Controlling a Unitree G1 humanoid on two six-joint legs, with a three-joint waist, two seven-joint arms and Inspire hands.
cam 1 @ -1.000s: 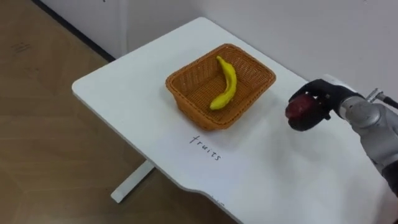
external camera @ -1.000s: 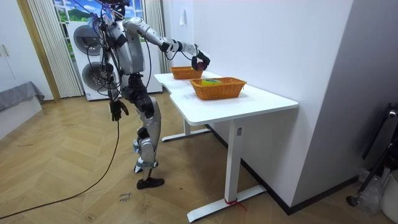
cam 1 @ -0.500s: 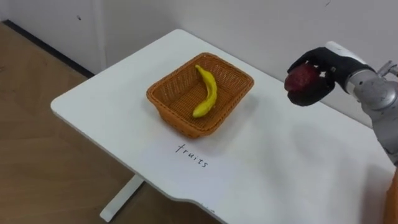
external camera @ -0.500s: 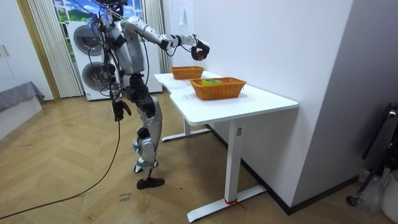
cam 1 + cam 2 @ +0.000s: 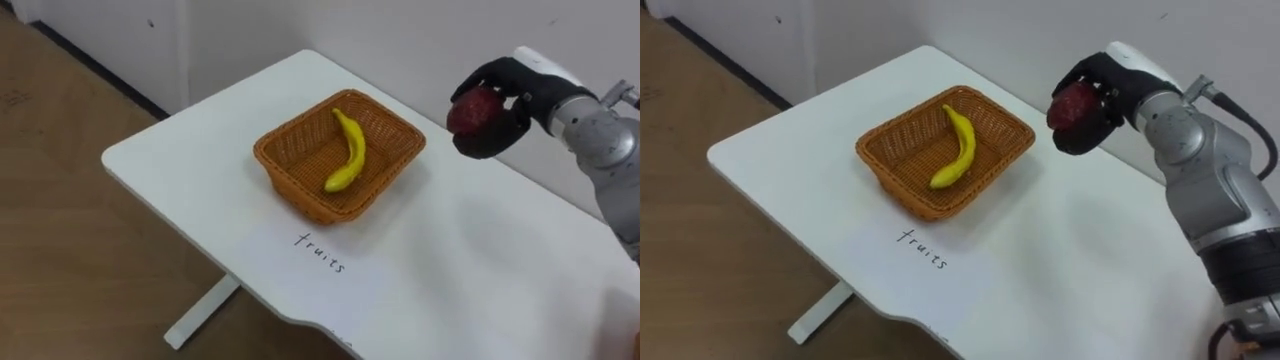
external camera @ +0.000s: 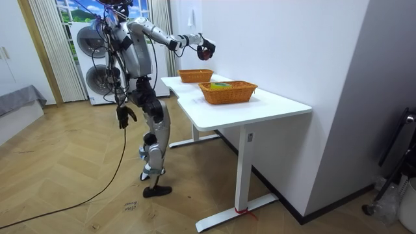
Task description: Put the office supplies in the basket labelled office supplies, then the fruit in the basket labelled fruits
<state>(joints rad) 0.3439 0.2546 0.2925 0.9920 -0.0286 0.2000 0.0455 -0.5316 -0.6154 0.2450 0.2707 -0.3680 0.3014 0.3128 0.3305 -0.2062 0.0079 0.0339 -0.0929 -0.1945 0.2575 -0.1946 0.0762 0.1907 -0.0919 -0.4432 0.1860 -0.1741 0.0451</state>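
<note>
Holds dark red fruit [image 5: 472, 112] in curled right hand [image 5: 515, 92], aloft near table's [image 5: 450, 260] wall-side edge, apart from wicker basket [image 5: 300, 162] with banana [image 5: 350, 150] toward left end; hangs left hand [image 6: 122, 116] at hip, grip untellable.

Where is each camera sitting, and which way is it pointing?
Left eye view: on the head, looking down at the table, basket and banana; right hand holds a red fruit.
Right eye view: beside it, same scene, more of the right arm.
Room view: off in the room, sideways on the whole robot at the table's far end; left hand hangs.
Shared: all show the raised right hand with the fruit.
</note>
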